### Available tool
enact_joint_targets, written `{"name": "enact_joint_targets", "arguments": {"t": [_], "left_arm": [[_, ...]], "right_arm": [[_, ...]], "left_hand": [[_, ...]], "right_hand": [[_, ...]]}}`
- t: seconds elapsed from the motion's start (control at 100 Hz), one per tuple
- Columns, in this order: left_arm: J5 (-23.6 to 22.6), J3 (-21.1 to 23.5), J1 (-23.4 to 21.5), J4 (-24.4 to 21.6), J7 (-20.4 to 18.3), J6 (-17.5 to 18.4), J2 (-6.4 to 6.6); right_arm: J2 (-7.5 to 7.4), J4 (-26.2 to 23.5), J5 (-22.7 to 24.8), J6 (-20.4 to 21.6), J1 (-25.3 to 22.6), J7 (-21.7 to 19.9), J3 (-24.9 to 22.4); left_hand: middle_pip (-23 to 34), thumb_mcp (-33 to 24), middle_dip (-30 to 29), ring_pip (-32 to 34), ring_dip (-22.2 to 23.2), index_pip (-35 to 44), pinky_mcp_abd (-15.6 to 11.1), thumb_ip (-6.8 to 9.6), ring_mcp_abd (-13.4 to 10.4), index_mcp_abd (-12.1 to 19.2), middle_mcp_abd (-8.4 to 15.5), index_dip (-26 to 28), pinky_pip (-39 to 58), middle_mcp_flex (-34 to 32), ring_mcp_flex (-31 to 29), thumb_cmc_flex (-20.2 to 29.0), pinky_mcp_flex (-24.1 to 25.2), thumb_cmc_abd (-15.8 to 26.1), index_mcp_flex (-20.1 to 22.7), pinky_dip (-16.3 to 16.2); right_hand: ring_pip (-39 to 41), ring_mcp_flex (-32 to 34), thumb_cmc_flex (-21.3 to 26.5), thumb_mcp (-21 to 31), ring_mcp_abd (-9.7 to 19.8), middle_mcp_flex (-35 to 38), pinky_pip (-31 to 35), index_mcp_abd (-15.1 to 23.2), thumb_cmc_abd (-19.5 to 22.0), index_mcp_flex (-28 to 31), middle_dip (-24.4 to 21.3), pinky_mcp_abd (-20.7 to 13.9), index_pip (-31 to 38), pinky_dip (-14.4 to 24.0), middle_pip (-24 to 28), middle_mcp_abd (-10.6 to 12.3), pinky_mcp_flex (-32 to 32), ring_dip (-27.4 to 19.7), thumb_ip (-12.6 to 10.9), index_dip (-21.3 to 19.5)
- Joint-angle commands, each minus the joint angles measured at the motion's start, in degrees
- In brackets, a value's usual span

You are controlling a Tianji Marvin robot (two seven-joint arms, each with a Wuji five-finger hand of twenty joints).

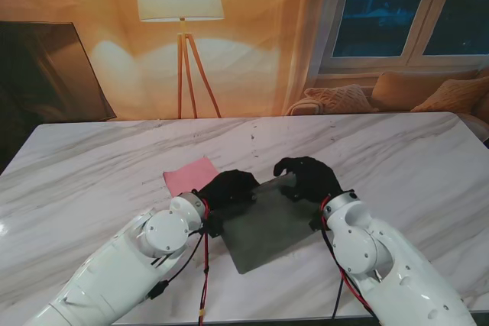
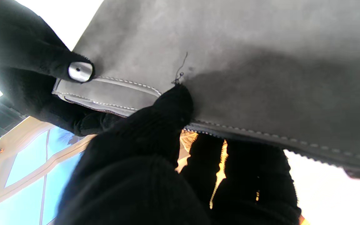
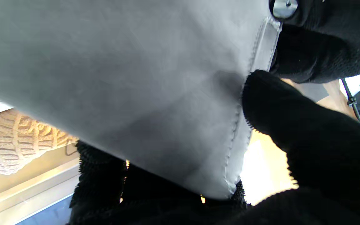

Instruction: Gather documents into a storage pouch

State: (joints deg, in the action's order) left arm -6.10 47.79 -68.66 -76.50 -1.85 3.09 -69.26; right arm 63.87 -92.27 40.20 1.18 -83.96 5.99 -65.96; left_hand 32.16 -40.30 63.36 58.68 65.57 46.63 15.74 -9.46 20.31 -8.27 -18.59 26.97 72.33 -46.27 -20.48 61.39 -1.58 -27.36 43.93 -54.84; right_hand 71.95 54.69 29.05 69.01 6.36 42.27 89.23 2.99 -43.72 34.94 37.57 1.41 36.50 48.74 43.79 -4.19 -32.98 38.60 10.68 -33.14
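Left hand (image 1: pixel 228 188) and right hand (image 1: pixel 309 177) each clamp an edge of the grey pouch (image 1: pixel 267 223) above the surface (image 1: pixel 397 158); pink paper (image 1: pixel 189 175), apparently, lies beside it.

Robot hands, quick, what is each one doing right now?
Left hand: shut on the far-left edge of the flat grey felt pouch.
Right hand: closing on the far-right corner of the same pouch.
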Motion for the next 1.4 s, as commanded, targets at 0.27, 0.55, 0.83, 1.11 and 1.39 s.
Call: {"name": "enact_joint_targets", "arguments": {"t": [0.27, 0.55, 0.83, 1.11, 1.39], "left_arm": [[-3.7, 1.6, 0.7, -2.2, 0.3, 1.5, 0.72], [-4.7, 1.2, 1.5, -0.7, 1.8, 3.7, 0.38], [-4.7, 2.2, 1.0, -0.9, 1.1, 3.3, 0.72], [-7.7, 7.1, -2.9, -5.3, 0.1, 0.8, 2.27], [-11.3, 12.7, -7.2, -9.1, 1.6, -0.3, 3.05]], "right_arm": [[0.0, 0.8, -0.6, -1.2, 0.3, -1.9, 2.1], [1.26, 4.0, -1.1, -1.6, 0.6, 4.5, 3.6], [2.73, 6.6, -5.4, 2.0, -0.1, 9.6, 3.2], [2.75, 7.1, -4.3, 3.8, -0.9, 11.3, 2.8], [2.59, 7.1, -3.0, 3.8, -1.4, 11.9, 2.4]], "left_hand": [[-1.1, -1.1, -0.9, -0.3, -1.6, 3.4, -2.2, -0.46, 1.4, 2.5, 1.5, -1.7, 0.3, -2.3, -1.0, 1.0, -0.7, 0.8, 2.0, -0.7], [-2.6, -1.9, -1.9, -1.7, -3.2, 3.6, -2.3, -0.63, 0.7, 2.9, 2.4, -2.7, -1.0, -2.1, -0.7, 0.5, -0.3, 0.4, 1.9, 1.0], [-3.7, -3.3, -22.2, -13.7, -15.2, -5.7, -2.2, 0.14, -1.3, 2.6, 4.0, -2.9, -5.5, 8.8, 3.2, -5.4, 4.2, -1.0, -3.0, 10.3], [-7.0, -5.9, -33.0, -23.2, -21.9, -16.6, -2.6, 2.86, -3.0, 2.4, 5.2, -2.0, -11.1, 16.1, 6.5, -12.6, 6.5, 3.6, -7.7, 11.9], [-6.8, -6.3, -33.0, -24.6, -22.7, -21.6, -2.7, 6.23, -3.2, 2.1, 5.3, -3.1, -12.1, 18.9, 7.3, -16.6, 6.7, 6.7, -10.9, 11.5]], "right_hand": [[1.7, 10.6, 9.8, 2.5, -0.7, 16.9, 7.3, 7.7, -3.3, 11.2, 1.0, 0.7, 15.8, -5.7, -2.9, 1.1, -8.3, -4.0, 5.6, 12.3], [0.5, 10.2, 14.4, 2.1, -0.9, 18.9, 6.2, 9.0, -1.0, 22.6, 0.4, 1.2, 24.6, -7.4, -2.5, 2.0, -7.3, -5.5, 4.9, 13.7], [-5.9, 8.3, 16.0, 2.9, -2.5, 21.3, 1.3, 11.2, -2.0, 27.2, -2.0, 1.9, 23.7, -9.5, -3.1, 6.7, -5.1, -12.1, 4.6, 10.1], [-7.0, 7.8, 16.5, 3.0, -2.7, 21.9, 0.4, 11.3, -2.0, 28.2, -2.2, 1.9, 23.2, -10.0, -3.7, 7.0, -4.9, -12.2, 4.6, 8.8], [-7.4, 7.7, 16.5, 3.0, -2.8, 21.9, 0.1, 11.2, -1.9, 28.3, -2.1, 1.9, 22.8, -10.1, -3.8, 6.9, -4.8, -12.1, 4.6, 8.4]]}}
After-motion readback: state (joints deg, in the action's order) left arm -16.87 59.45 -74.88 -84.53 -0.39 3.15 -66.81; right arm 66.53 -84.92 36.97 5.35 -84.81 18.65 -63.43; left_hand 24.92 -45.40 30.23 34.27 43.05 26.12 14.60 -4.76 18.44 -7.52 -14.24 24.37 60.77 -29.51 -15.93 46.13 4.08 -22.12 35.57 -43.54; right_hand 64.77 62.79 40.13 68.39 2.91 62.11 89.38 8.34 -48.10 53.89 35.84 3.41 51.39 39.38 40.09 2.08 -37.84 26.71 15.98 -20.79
